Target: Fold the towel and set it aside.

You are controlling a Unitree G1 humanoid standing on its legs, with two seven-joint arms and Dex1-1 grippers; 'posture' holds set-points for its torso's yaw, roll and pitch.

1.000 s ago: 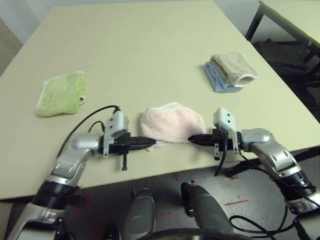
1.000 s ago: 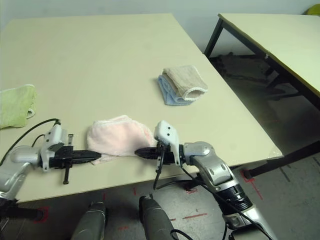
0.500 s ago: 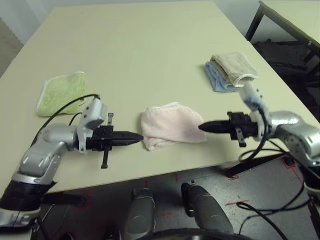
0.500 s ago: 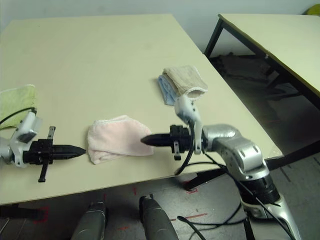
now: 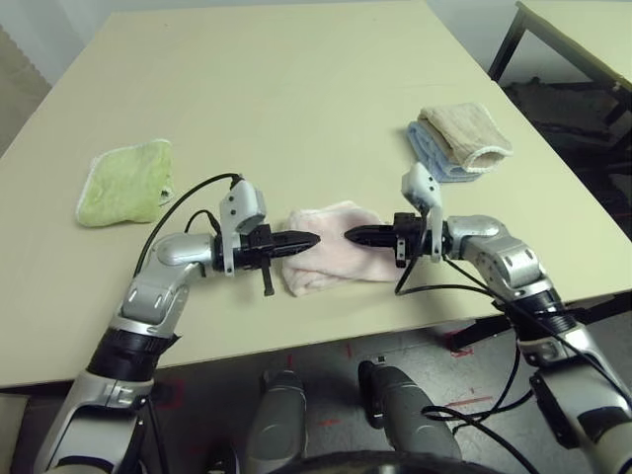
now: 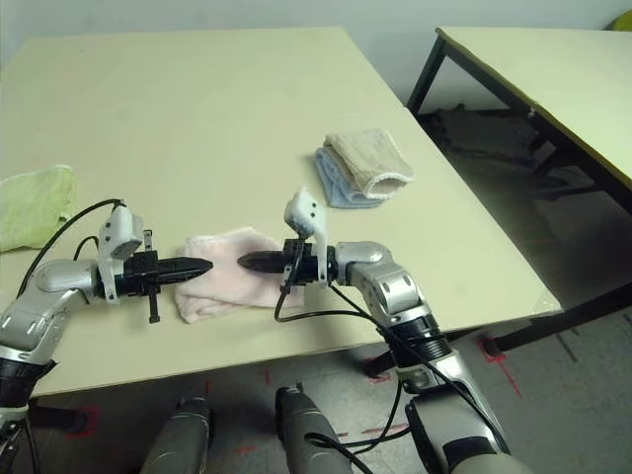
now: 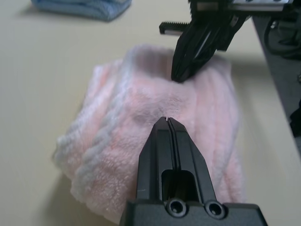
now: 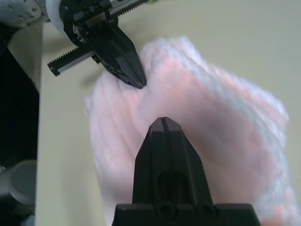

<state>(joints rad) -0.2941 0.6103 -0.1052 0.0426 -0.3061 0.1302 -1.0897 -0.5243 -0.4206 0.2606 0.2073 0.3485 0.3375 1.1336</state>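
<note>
- The towel [image 5: 331,260], pale pink with whitish edging, lies as a small folded bundle near the front edge of the table [image 5: 296,89], just below the centre of the head camera's frame.
- Half a second ago the two claws stood apart from the bundle, one at each end; now both arms have swung inward and the tips point at each other over the cloth.
- The bundle's shape looks much the same as it did a second ago, so the fold appears done; to my eye the arms are closing in to press it flat or to shift it aside.
- The left claw [image 5: 306,240], left of frame centre, is clenched, its fingers [image 7: 168,141] pressed together with no gap. The tip sits over the towel's left end; whether it presses the pile cannot be told. No cloth is pinched between the fingers.
- The right claw [image 5: 354,236], right of frame centre, is likewise clenched and grasps nothing. From the left wrist camera its tip seems to rest on or just above the top of the towel.
- A green cloth [image 5: 123,184] lies at the left of the frame, and a beige cloth [image 5: 466,134] stacked on a blue cloth [image 5: 433,158] lies at the upper right, all well apart from the towel.
- Setting the towel aside is not yet done.
</note>
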